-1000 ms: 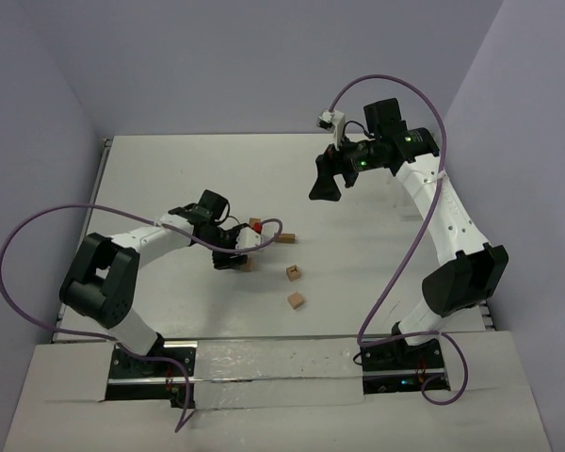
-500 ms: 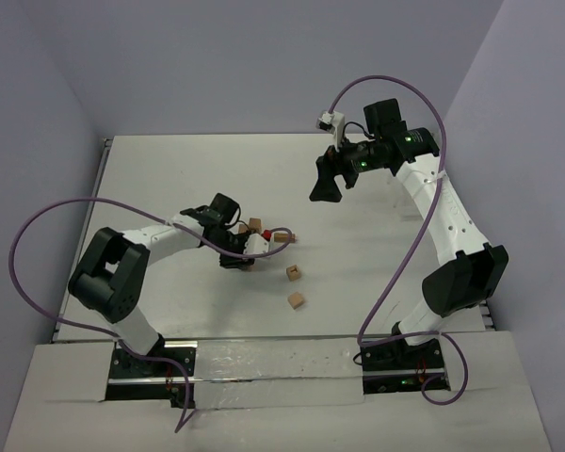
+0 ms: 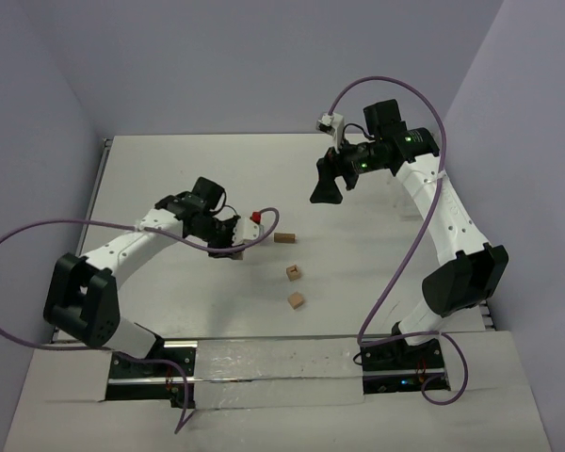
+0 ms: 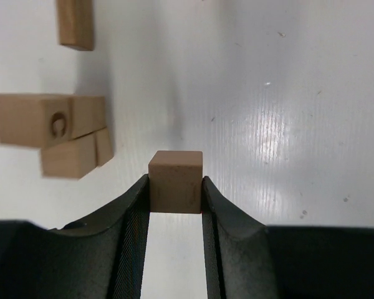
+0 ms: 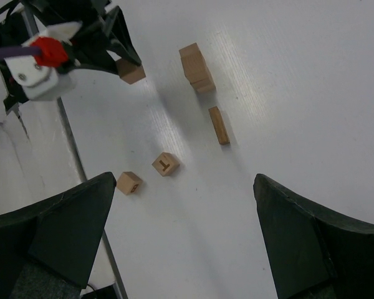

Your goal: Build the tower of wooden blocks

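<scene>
The left gripper (image 4: 175,187) has its jaws closed on a small tan wooden cube (image 4: 175,180), one dark finger pressed flat against each side face and the cube's front end poking out past the fingertips. The cube hangs above the white desk (image 3: 169,169), clear of it.

In the left wrist view, a short stack of tan wooden blocks (image 4: 50,119) stands left of the held cube, near it but apart. Its top block shows a round mark on the end face and sits offset over the one beneath. Beyond the stack lies a flat tan wooden cuboid (image 4: 75,23) on its own.

In the overhead view, two more blocks sit right of the left arm and nearer the arm bases: a tan cube marked with a T (image 5: 166,164) and a plain tan cube (image 5: 129,182), close to each other but not touching.

The right gripper (image 3: 326,185) hangs high over the far right part of the desk, well apart from every block, its jaws spread wide with nothing between them.
</scene>
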Motion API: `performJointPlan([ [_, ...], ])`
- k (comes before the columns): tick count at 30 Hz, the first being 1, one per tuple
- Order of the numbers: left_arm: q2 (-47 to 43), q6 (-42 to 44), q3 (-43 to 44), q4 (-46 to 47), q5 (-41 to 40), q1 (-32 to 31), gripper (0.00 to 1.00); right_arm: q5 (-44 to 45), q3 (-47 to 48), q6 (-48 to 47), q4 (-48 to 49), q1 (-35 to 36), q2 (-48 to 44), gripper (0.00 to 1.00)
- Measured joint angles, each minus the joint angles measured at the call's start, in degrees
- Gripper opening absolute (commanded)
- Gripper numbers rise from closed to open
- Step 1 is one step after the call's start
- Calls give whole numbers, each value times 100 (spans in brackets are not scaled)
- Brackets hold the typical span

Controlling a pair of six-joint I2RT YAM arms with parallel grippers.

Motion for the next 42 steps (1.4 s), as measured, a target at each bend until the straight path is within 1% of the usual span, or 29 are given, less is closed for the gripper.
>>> performJointPlan([
  [3,-278,23,199,-359,13,177,0,-14,5,-16,-27,1,1,100],
  [5,-282,101,413,-623,11,349,0,-34,21,-25,-66,2,17,100],
  [8,-76,176,785,-867,-2,648,2,-53,61,-45,-134,2,52,100],
  [11,190,271,1073,-953,-9,813,3,-51,81,-78,-182,2,68,100],
  [14,349,344,1185,-898,-9,834,4,-51,81,-105,-214,2,70,100],
  [18,563,471,1363,-803,72,834,8,-46,95,-121,-232,2,74,100],
  [24,739,668,1377,-584,175,831,11,-48,151,-123,-278,2,97,100],
  [31,1007,909,1421,-578,208,831,14,-51,207,-143,-341,2,180,100],
  [42,1305,1018,1680,-576,327,755,18,-51,267,-162,-402,2,256,100],
])
